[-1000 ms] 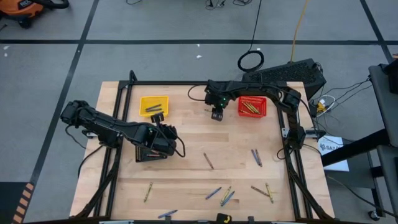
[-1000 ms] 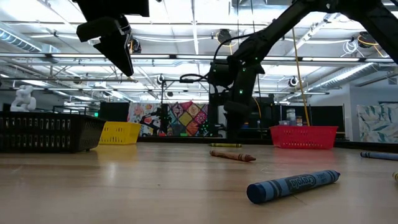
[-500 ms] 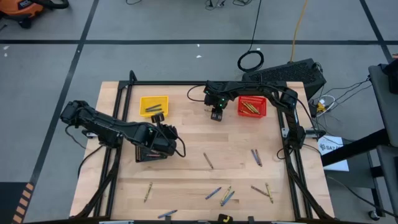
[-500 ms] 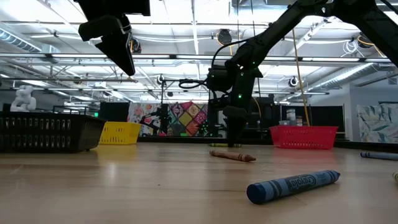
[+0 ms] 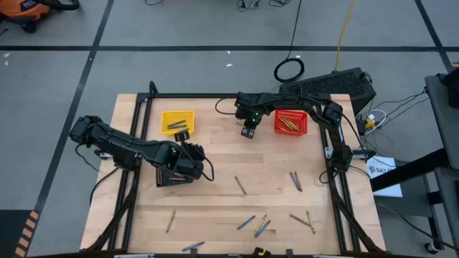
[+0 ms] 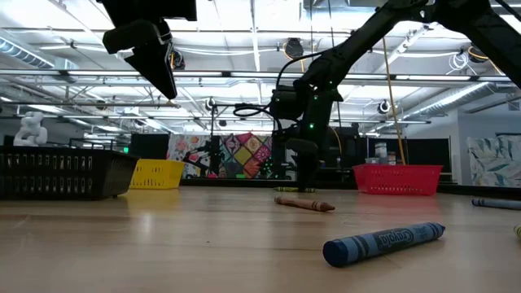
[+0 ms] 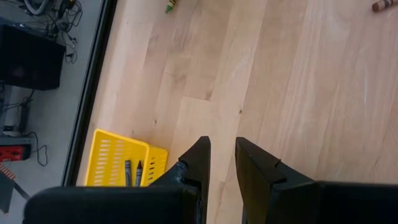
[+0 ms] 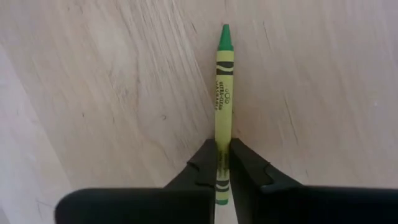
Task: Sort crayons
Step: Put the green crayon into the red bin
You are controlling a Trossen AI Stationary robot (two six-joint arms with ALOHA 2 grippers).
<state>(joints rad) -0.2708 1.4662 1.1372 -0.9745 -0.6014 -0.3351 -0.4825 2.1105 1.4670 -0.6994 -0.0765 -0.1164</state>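
A yellow-green crayon (image 8: pixel 224 93) lies on the wooden table toward its far edge, with my right gripper (image 8: pixel 222 148) shut on it; the low view shows the same crayon (image 6: pixel 295 190) flat under that gripper (image 6: pixel 307 184). My left gripper (image 7: pixel 222 152) hangs open high above the table near the yellow basket (image 5: pixel 177 120), nothing between its fingers. Loose crayons lie in the near half: a brown one (image 5: pixel 240 185), blue-purple ones (image 5: pixel 295 180) and several more (image 5: pixel 258 224). My right gripper pinches the yellow-green crayon's two long sides (image 8: pixel 223 142) between its two fingers, toward the blunt end. The fingers come steeply from above. The crayon lies flat on the table, its green tip (image 8: pixel 225 37) pointing away from the wrist.
A red basket (image 5: pixel 290 122) with crayons stands just right of my right gripper (image 5: pixel 248 132). The yellow basket holds dark crayons. A black basket (image 6: pixel 61 172) sits under my left arm. In the low view a blue crayon (image 6: pixel 383 242) and a brown one (image 6: pixel 304 203) lie near.
My right gripper has sunk to the table and shut on the yellow-green crayon, which stays lying where it was.
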